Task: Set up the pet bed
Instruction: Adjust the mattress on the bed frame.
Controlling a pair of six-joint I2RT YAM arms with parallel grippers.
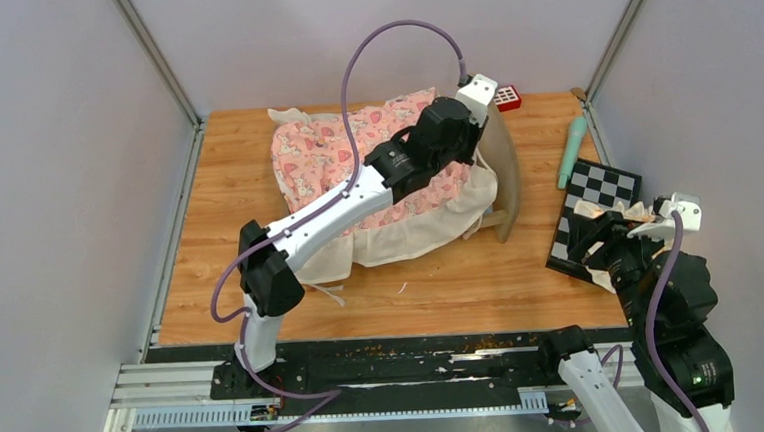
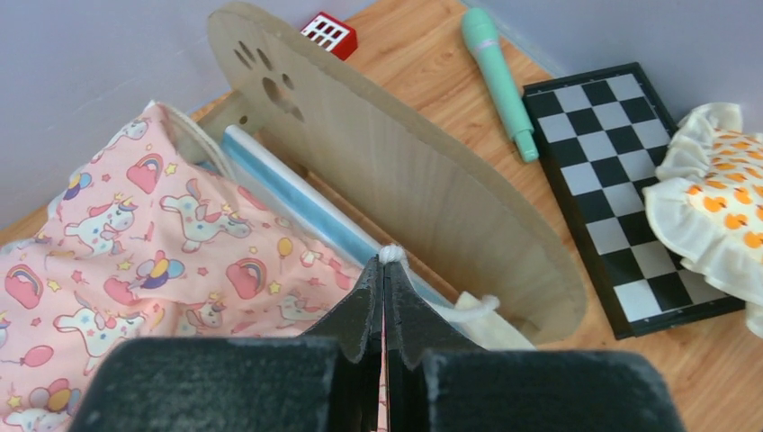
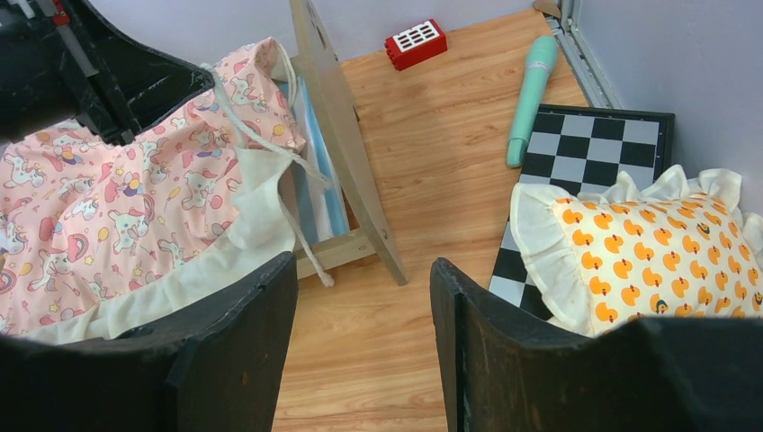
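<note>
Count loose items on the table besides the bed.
4: red block near the back wall, teal stick along the right edge, chessboard at right, duck-print pillow lying on the chessboard. The quilt may hide others.

No legible text, brand, label or number anywhere. Nearest thing to a sign is the paw-print cutout (image 2: 265, 76) in the pet bed headboard (image 2: 414, 180), 3 o'clock of the quilt (image 2: 135, 243). The red block (image 2: 329, 34), 12 o'clock of the headboard, has a white grid and no characters.
</note>
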